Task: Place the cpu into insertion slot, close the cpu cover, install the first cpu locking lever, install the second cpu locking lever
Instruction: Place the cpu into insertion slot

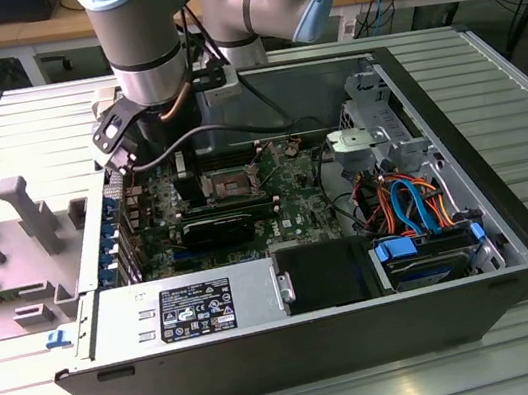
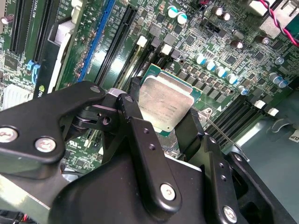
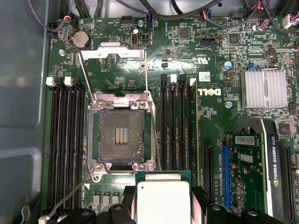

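I am clenching the cpu (image 3: 162, 203) in my hand (image 2: 164, 111) by opposite edges; I judge it light, stiff, fragile. In the exterior view the slot (image 1: 231, 181) is lying four o'clock of my wrist (image 1: 137, 77).

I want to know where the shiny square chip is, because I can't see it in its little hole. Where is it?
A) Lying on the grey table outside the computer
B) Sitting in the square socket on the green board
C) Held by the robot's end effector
C: the cpu is clamped in the end effector above the board, and in the first wrist view the insertion slot shows its bare dark centre.
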Tool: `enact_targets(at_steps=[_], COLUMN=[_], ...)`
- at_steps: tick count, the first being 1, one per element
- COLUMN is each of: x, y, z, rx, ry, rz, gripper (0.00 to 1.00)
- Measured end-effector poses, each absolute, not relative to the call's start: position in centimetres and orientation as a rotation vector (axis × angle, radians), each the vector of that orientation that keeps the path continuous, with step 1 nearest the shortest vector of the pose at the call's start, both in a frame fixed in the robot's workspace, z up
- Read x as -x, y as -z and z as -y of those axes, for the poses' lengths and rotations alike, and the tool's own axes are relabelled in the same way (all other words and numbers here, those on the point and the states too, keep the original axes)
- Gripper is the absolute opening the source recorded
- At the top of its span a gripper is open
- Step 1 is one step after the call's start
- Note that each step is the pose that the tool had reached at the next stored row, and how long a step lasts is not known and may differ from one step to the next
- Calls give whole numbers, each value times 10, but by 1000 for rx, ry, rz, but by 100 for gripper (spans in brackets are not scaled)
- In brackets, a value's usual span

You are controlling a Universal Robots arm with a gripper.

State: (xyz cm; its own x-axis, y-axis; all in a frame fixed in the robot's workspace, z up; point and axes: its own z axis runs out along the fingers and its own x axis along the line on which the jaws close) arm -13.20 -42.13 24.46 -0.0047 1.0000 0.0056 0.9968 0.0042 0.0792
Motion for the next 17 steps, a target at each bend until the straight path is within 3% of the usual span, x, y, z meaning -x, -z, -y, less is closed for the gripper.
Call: enact_targets(at_steps=[17], x=[129], y=[-244], z=[406], rx=[-2167], ry=[-74], rz=[-2184], gripper=[55])
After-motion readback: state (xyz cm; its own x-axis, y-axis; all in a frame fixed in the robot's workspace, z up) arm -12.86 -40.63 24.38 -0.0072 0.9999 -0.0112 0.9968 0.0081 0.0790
